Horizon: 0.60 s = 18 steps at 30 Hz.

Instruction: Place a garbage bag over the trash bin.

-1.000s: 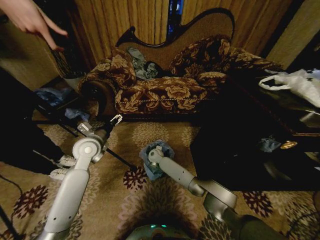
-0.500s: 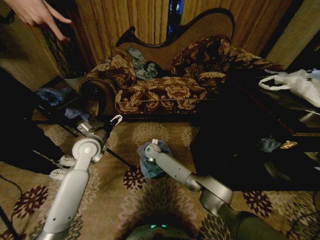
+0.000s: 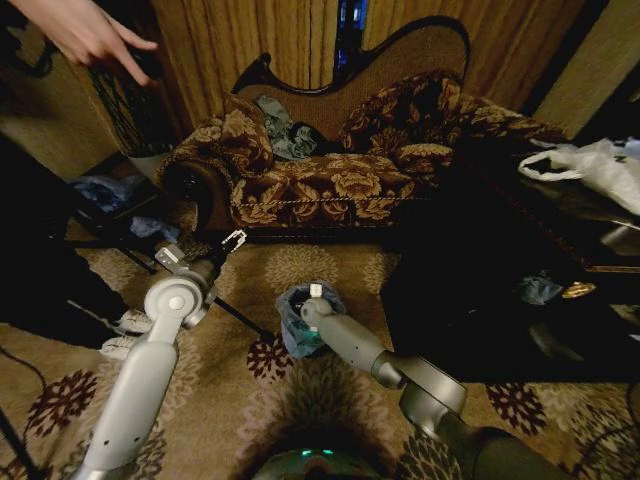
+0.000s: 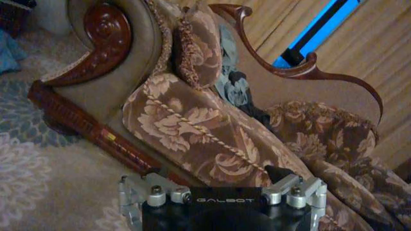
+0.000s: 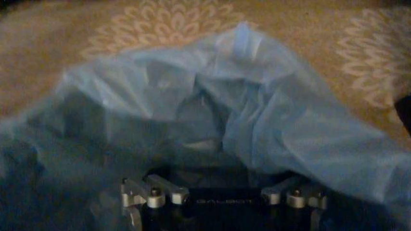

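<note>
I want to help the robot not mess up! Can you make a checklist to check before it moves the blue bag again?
1. Garbage bag draped over the trash bin: ok, film covers it on the carpet.
2. Bag mouth spread round the rim: cannot tell, wrinkles hide it.
3. Right gripper at the bag: ok, right over it.
4. Right grip on film: cannot tell.
5. Left gripper out of the way: ok, near the sofa.
6. Person's hand away from the bag: ok.

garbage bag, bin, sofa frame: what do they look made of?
Garbage bag: thin plastic film, light blue, wrinkled, slightly see-through with dark showing through it.
Trash bin: dark under the bag; likely plastic, but the look leaves it open.
Sofa: floral woven upholstery with cord trim; its frame looks like carved, glossy reddish wood.
</note>
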Tool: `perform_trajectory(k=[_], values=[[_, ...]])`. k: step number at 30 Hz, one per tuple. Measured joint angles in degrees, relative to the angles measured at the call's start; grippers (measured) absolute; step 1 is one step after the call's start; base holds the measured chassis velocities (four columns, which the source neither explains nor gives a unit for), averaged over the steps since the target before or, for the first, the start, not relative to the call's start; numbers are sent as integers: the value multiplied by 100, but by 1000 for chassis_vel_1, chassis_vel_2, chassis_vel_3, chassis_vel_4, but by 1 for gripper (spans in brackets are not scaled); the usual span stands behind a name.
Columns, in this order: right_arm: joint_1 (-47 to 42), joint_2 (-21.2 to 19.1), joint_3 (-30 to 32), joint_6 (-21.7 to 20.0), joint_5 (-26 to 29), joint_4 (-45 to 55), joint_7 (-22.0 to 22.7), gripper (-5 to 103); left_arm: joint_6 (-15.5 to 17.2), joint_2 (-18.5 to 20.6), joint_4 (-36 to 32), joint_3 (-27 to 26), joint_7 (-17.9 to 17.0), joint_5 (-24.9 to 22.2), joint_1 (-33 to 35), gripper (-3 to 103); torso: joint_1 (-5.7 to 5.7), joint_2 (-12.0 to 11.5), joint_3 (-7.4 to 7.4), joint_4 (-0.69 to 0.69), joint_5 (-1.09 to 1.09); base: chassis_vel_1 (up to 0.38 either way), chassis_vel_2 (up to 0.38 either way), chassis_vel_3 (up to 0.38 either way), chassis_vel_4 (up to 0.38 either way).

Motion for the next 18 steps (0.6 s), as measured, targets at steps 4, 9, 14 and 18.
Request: perform_trajectory(k=[4,9,14,18], values=[[-37,1,-2,-62,-42,-75,46,100,-16,-5,-15,0,10,11,-2,100,0,0,0,1,-3,0,0,0,0],[-184,0,-55,-241,212,128,273,100,-34,-8,-21,7,12,15,-34,100,0,0,0,-1,-3,0,0,0,0],[-345,2,-92,-486,456,268,486,100,-47,-27,-22,32,12,15,-50,100,0,0,0,0,-3,0,0,0,0],[-382,3,-48,-529,472,174,471,100,-63,-26,-22,26,16,11,-48,100,0,0,-1,0,-3,0,0,0,0]])
